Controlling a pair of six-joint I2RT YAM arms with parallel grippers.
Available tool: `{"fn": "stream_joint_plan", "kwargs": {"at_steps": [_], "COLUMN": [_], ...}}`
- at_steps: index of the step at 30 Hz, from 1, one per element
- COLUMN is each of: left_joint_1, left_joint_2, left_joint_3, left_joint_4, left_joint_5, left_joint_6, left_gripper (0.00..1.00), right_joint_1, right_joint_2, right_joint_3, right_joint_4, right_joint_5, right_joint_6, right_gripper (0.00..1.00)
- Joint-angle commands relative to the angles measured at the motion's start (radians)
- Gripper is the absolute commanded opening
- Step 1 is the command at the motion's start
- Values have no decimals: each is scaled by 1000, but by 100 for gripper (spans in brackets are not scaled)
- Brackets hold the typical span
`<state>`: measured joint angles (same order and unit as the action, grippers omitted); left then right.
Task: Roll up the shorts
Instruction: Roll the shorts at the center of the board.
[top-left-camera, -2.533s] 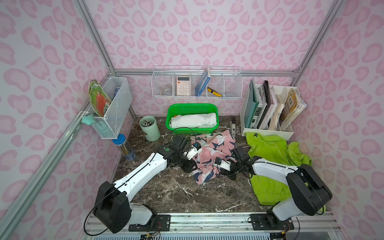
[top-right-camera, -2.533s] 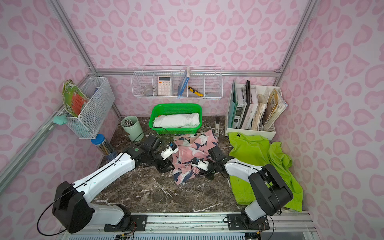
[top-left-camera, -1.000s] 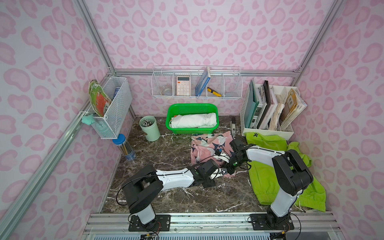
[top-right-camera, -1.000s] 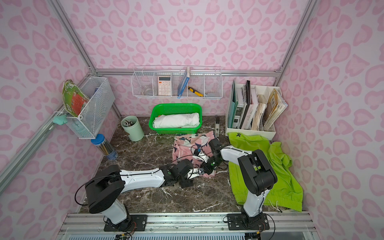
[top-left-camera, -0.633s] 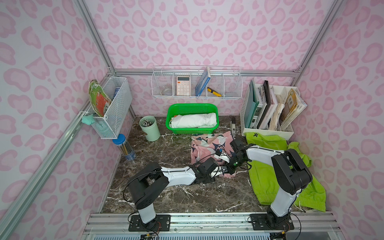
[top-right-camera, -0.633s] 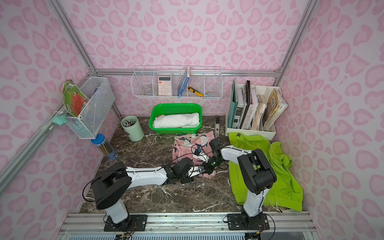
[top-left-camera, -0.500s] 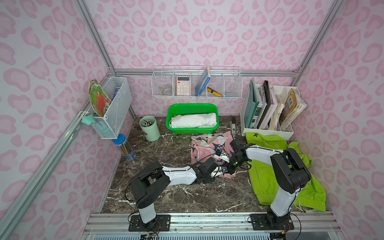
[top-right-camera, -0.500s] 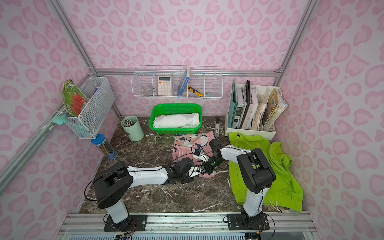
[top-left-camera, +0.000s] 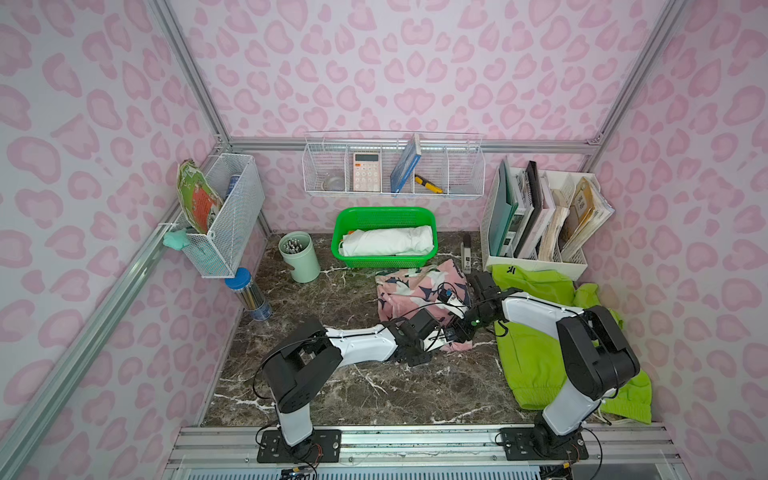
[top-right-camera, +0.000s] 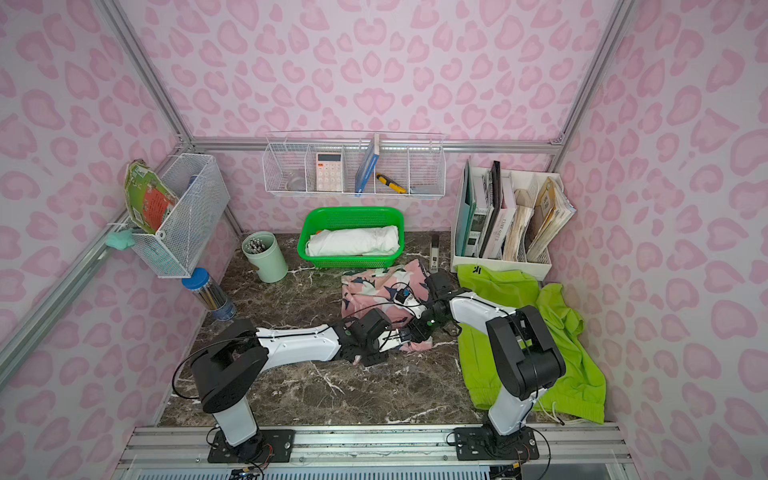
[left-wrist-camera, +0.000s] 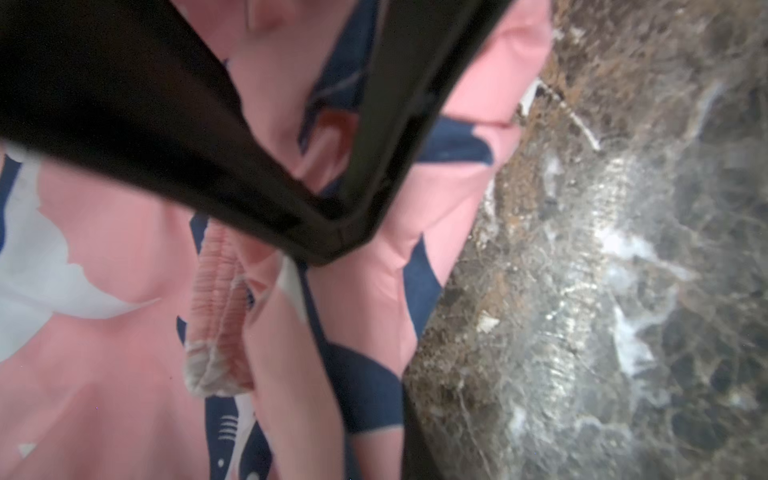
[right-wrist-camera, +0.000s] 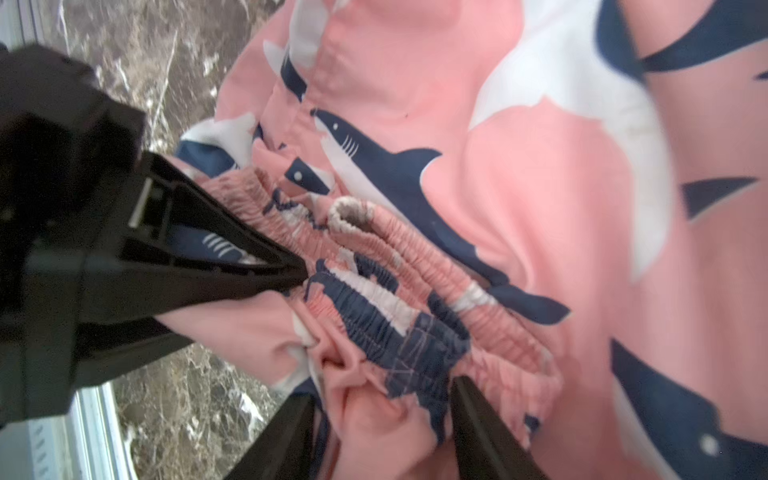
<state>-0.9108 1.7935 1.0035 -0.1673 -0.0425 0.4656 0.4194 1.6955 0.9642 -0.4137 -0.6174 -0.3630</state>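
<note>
The pink shark-print shorts (top-left-camera: 411, 286) (top-right-camera: 374, 286) lie folded in a flat pile mid-table. Both grippers meet at its near right corner. My left gripper (top-left-camera: 451, 336) (right-wrist-camera: 297, 272) reaches in low from the left. It is shut on a fold of the pink cloth beside the gathered waistband (right-wrist-camera: 374, 257). My right gripper (top-left-camera: 463, 328) (right-wrist-camera: 380, 390) stands open, its fingers (right-wrist-camera: 478, 428) apart with bunched pink cloth between them. In the left wrist view those black fingers (left-wrist-camera: 395, 124) cross over the print. The lime green shorts (top-left-camera: 536, 332) (top-right-camera: 573, 332) lie spread at the right, partly under the right arm.
A green basket (top-left-camera: 384, 259) holding a white roll stands behind the pink shorts. A mint cup (top-left-camera: 299, 257) and a blue-lidded jar (top-left-camera: 249, 291) stand at the left. A white file holder (top-left-camera: 540, 220) fills the back right. Wire racks (top-left-camera: 392, 166) hang on the walls.
The left gripper has closed on the corner of the pink shorts and the right gripper has let go and opened. Before that, the left arm swung round low to the shorts' near side.
</note>
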Motion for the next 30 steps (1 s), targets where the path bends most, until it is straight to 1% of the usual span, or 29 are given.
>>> {"fn": "stream_joint_plan", "kwargs": {"at_steps": [1,5,7,9,13,17,22,26,28,30], "left_joint_1": [6,11,15,22,36,49,89,114,128,146], "left_joint_2": [-9,-21,-29,-38,-49,-65,-51,-42,-25,-2], "left_joint_3": [1,6,13,23,66,83,140,175,204,236], "left_joint_4": [-75,-99,-119,-149,-255,-313,-431,-492,-529,-566], "left_joint_5": [29,42,56,83,143,206,290,363,414,460], "left_joint_6": [-44,-58,-66,-75,-84,-93,-110,-105,-108,-108], "left_gripper": [14,13,12,13,13,13,12,7,4,4], "right_joint_1": [-12,-25,-30,-35,-37,-55,-55,-35,6,61], "right_joint_2": [-35,-100,-139,-176,-268,-379,-552,-699,-772,-838], "right_joint_3": [-9,-42,-64,-85,-112,-169,-287,-401,-443,-490], "right_joint_4": [59,128,167,206,232,301,413,490,503,523], "right_joint_5": [12,11,47,113,288,365,314,308,305,316], "right_joint_6": [47,73,89,107,115,121,39,-59,-136,-196], "right_gripper": [60,69,70,70,69,69,68,78,82,87]}}
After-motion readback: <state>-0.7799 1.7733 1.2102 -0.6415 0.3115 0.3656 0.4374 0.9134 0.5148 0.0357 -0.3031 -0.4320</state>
